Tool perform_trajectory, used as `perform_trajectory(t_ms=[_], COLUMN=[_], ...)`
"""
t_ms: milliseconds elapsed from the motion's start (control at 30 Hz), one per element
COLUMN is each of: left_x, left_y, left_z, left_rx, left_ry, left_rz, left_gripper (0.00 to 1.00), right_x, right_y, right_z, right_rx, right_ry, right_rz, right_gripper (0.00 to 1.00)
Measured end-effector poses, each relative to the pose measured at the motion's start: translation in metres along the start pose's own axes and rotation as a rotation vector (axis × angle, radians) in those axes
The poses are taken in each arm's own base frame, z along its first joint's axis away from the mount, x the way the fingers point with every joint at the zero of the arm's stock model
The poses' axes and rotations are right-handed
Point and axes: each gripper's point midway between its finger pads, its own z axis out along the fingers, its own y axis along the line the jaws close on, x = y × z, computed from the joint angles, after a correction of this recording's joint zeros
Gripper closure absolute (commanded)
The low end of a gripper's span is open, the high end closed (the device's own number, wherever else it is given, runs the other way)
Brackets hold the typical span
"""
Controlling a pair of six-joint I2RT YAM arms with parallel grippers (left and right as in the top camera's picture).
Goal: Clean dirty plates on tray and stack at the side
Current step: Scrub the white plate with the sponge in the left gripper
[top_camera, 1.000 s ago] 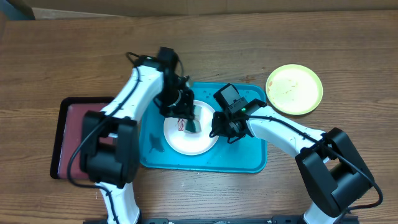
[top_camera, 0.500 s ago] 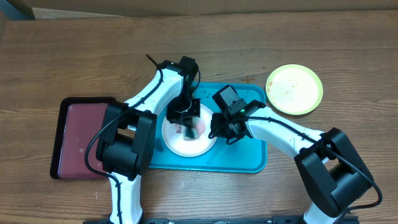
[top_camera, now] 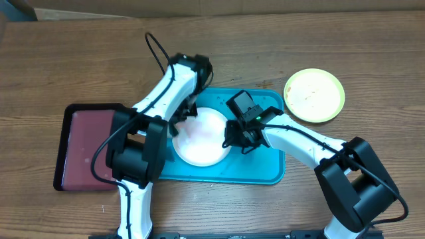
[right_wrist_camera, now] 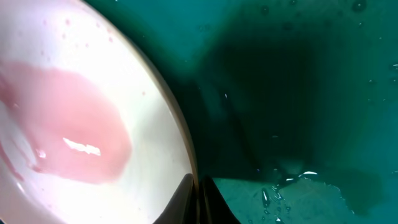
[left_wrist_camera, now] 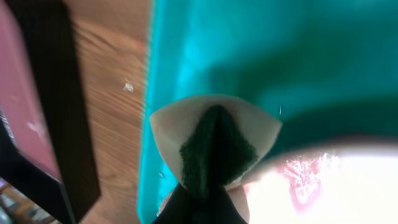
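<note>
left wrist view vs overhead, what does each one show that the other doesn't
Only the left wrist: the sponge pinched in the left gripper, its beige face and dark green scrub side up close. Only the overhead: the yellow-green plate on the table right of the turquoise tray, and the right gripper at the white plate rim. Both: the turquoise tray, the white plate and the dark red tray.

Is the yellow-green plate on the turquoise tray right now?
No, the yellow-green plate lies on the bare table, clear of the tray.
</note>
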Motion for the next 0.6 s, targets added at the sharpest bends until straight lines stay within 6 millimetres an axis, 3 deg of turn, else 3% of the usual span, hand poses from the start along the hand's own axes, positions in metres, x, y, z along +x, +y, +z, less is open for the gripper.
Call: perform_trajectory(t_ms=[133, 200, 400, 600], left_x=[-0.023, -0.025, 0.005, 0.038], left_y=[-0.010, -0.032, -0.096, -0.115], left_z=[-0.022, -0.030, -0.056, -0.045], left_rx=[0.125, 0.269, 0.618, 0.654], left_ry=[-0.041, -0.027, 0.047, 0.123], left_rz=[-0.006, 0.062, 0.306, 0.385], left_gripper=[0.96, 0.96, 0.96, 0.96], right_x=[-0.001, -0.002, -0.002, -0.002], right_y=[-0.002, -0.002, -0.002, -0.002], right_z=[0.000, 0.000, 0.000, 0.000], right_rx=[0.005, 0.007, 0.008, 0.007], right_ry=[-0.003, -0.006, -0.005, -0.006], right_rz=[0.004, 0.005, 0.004, 0.004], right_gripper=[0.96, 0.96, 0.96, 0.96])
